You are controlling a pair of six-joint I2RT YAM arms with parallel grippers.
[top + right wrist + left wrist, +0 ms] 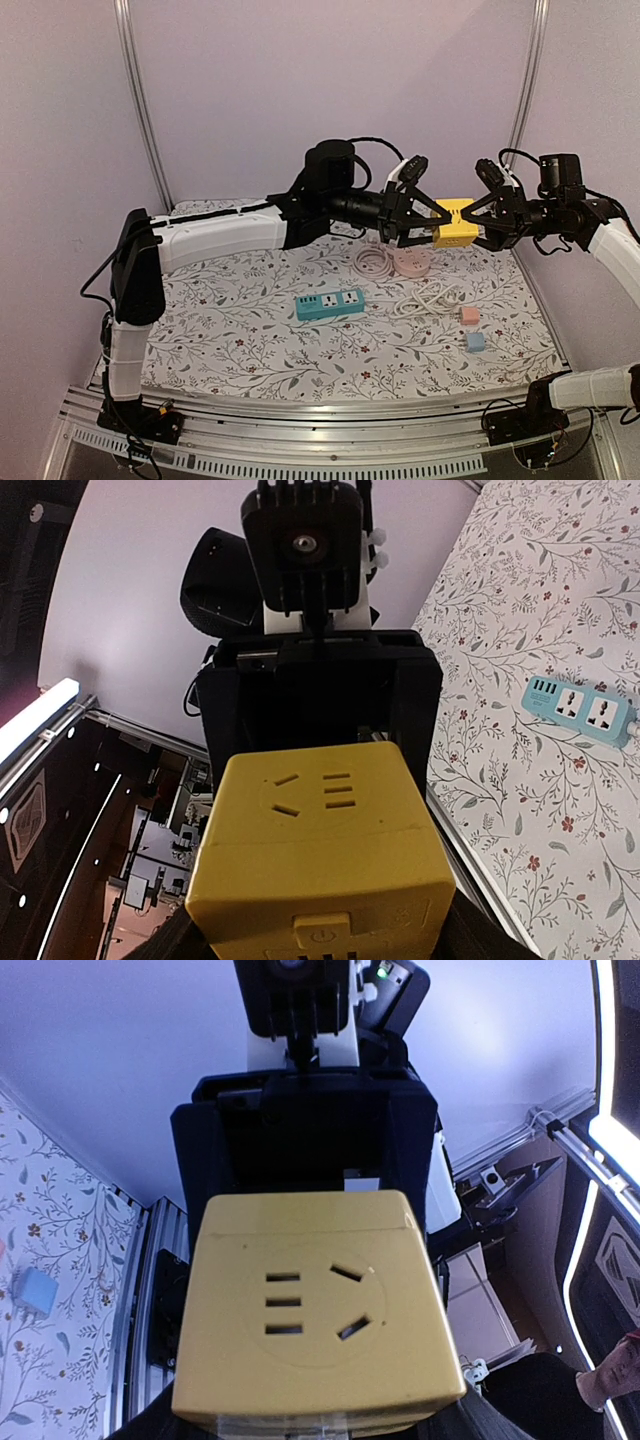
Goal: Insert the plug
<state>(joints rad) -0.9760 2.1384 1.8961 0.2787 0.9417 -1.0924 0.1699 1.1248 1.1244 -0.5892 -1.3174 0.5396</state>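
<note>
Floral table (250,335), yellow cube (455,222), teal strip (585,708) in right-wrist view

You have open air above the yellow socket cube (455,222), but its ends are blocked: the left gripper (432,222) and right gripper (480,222) clamp it from either side. Below it lie a pink cable coil (372,262) and a white cord (428,297) (both flat). You can pass low over the tablecloth (230,320) left of the teal power strip (329,304).
</note>
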